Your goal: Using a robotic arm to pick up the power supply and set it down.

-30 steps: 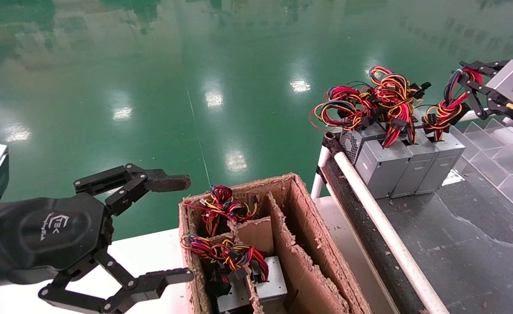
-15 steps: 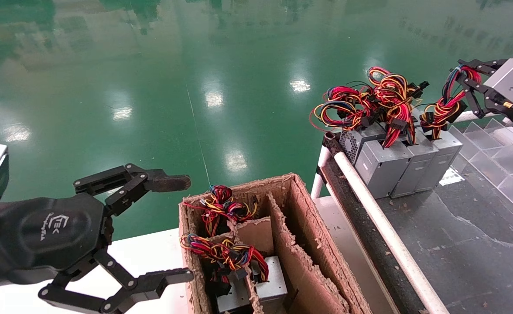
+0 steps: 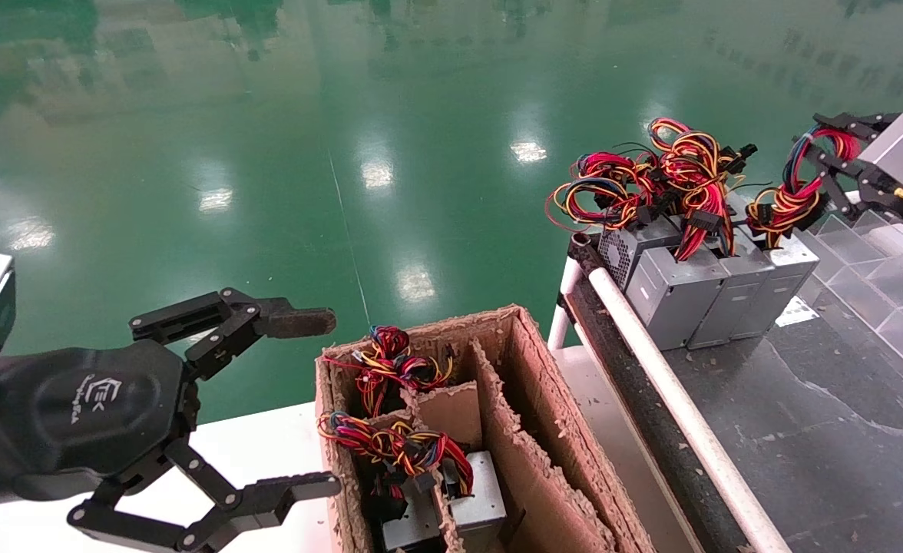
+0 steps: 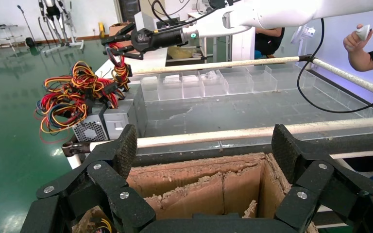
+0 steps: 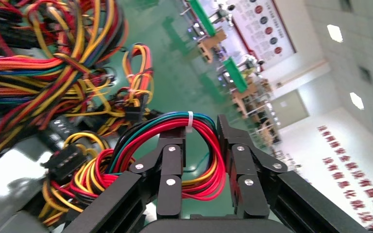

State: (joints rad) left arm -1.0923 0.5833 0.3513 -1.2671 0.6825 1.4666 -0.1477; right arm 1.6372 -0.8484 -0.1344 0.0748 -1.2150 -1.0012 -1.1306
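Wires first: right gripper [image 5: 201, 160] is pinched on the looped wire bundle [image 3: 801, 188] of the power supply [image 3: 785, 280], the rightmost grey box in the row of like boxes [image 3: 678, 288] at the far-left end of the dark table [image 3: 843, 430]. Box stands on the table, touching its neighbour, long axis upright, wires out the top. Gripper sits above and to the right of the box, so the bundle runs up and rightward from box to fingers; any pull goes along that line. My read: set-down is essentially done, next is letting go of the loop and backing off without snagging neighbouring wires. Left gripper [image 3: 305, 403] is parked well apart, fingers spread, beside the cardboard box [image 3: 528, 361] on the white table [image 3: 267, 445]. Right arm is the only one near the task.
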